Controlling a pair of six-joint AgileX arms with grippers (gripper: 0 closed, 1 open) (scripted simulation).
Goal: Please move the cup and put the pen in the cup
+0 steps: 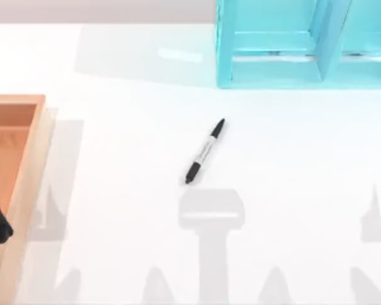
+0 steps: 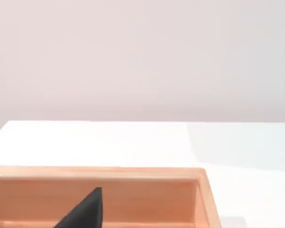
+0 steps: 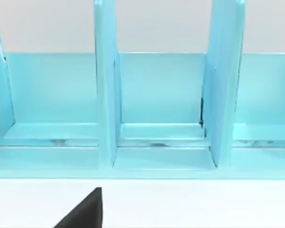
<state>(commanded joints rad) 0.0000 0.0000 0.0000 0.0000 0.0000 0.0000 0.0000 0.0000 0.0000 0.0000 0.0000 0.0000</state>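
One pen (image 1: 205,151), black-capped with a grey-white barrel, is seen lying on the table (image 1: 292,190); pincer states cannot be told.

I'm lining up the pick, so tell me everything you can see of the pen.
The pen is a slim marker with a black cap, a black end and a grey-white barrel bearing small dark print. It lies flat on the white table, diagonally, near the middle, apart from the wooden tray and the blue rack. Nothing touches it.
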